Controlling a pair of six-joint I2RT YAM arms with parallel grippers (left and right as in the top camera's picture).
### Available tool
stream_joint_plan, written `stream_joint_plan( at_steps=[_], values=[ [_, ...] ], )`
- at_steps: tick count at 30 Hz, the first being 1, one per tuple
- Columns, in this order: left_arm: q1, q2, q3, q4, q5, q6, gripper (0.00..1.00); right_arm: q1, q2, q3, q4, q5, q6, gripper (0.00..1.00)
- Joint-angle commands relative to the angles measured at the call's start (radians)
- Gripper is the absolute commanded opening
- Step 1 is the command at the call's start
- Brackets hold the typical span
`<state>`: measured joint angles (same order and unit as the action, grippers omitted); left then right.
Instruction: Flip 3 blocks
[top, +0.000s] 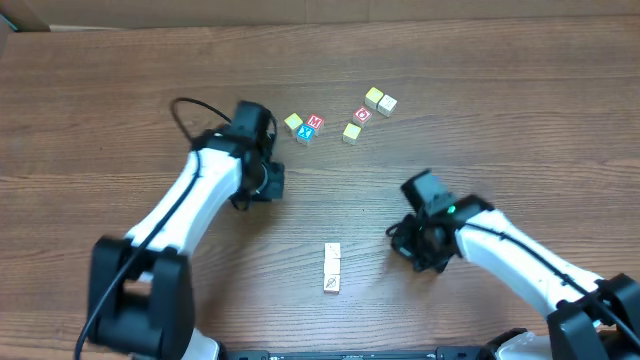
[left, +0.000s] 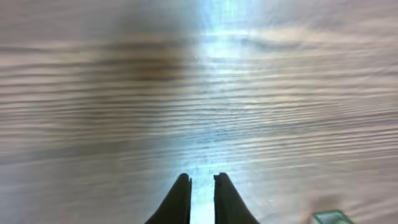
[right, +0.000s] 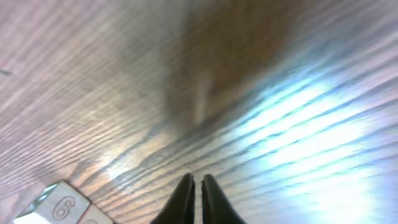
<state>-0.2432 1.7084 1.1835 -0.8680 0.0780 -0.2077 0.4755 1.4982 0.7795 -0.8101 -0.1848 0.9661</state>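
Three pale blocks (top: 332, 268) lie in a short row, touching end to end, at the table's front middle. One white block marked "6" (right: 59, 205) shows at the lower left of the right wrist view. My left gripper (top: 268, 183) hangs over bare wood, left of and behind the row. Its jaws (left: 202, 179) are nearly together, with only a thin gap and nothing between them. My right gripper (top: 408, 242) sits to the right of the row. It also (right: 197, 178) is shut on nothing, low above the wood.
Loose cubes lie at the back: a yellow-cream one (top: 293, 123), a red "M" (top: 314, 122), a blue "X" (top: 305, 134), a red "O" (top: 362, 115), and cream ones (top: 351, 132) (top: 380, 100). A greenish cube corner (left: 333, 216) shows at the bottom right of the left wrist view.
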Motion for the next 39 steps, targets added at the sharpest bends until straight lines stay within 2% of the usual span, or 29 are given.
stream_joint_plan(
  at_steps=[1, 5, 8, 10, 18, 23, 28, 30, 32, 34, 36, 39],
  values=[
    [0.013, -0.167, 0.05, -0.035, -0.012, -0.017, 0.14, -0.028, 0.001, 0.164, -0.118, 0.15, -0.195, 0.13],
    [0.013, -0.321, 0.057, -0.075, -0.035, -0.018, 0.17, -0.026, 0.001, 0.354, -0.311, 0.27, -0.227, 0.15],
    [0.013, -0.448, 0.057, -0.125, -0.043, -0.018, 0.21, -0.026, 0.001, 0.5, -0.447, 0.31, -0.238, 0.24],
    [0.013, -0.546, 0.057, -0.177, -0.063, -0.018, 0.24, -0.026, 0.0, 0.591, -0.532, 0.336, -0.238, 0.33],
    [0.013, -0.883, 0.058, -0.377, -0.141, -0.006, 0.28, -0.026, -0.014, 0.828, -0.747, 0.379, -0.269, 0.51],
    [0.013, -1.093, 0.058, -0.468, -0.145, -0.013, 0.31, -0.026, -0.051, 0.87, -0.83, 0.375, -0.317, 0.54],
    [0.013, -1.243, 0.058, -0.497, -0.194, 0.006, 0.4, -0.001, -0.122, 0.87, -0.884, 0.367, -0.34, 0.53],
    [0.013, -1.28, 0.058, -0.497, -0.193, 0.006, 0.47, 0.035, -0.171, 0.87, -0.882, 0.344, -0.33, 0.53],
    [0.013, -1.299, 0.057, -0.497, -0.198, 0.005, 0.57, 0.083, -0.222, 0.87, -0.879, 0.349, -0.298, 0.53],
    [0.013, -1.299, 0.057, -0.502, -0.216, 0.002, 0.74, 0.135, -0.272, 0.87, -0.865, 0.349, -0.285, 0.53],
    [0.013, -1.298, 0.053, -0.51, -0.228, 0.002, 0.97, 0.191, -0.328, 0.87, -0.836, 0.365, -0.285, 0.53],
    [0.013, -1.298, 0.046, -0.524, -0.227, 0.002, 1.0, 0.262, -0.4, 0.87, -0.794, 0.455, -0.285, 0.53]
  ],
)
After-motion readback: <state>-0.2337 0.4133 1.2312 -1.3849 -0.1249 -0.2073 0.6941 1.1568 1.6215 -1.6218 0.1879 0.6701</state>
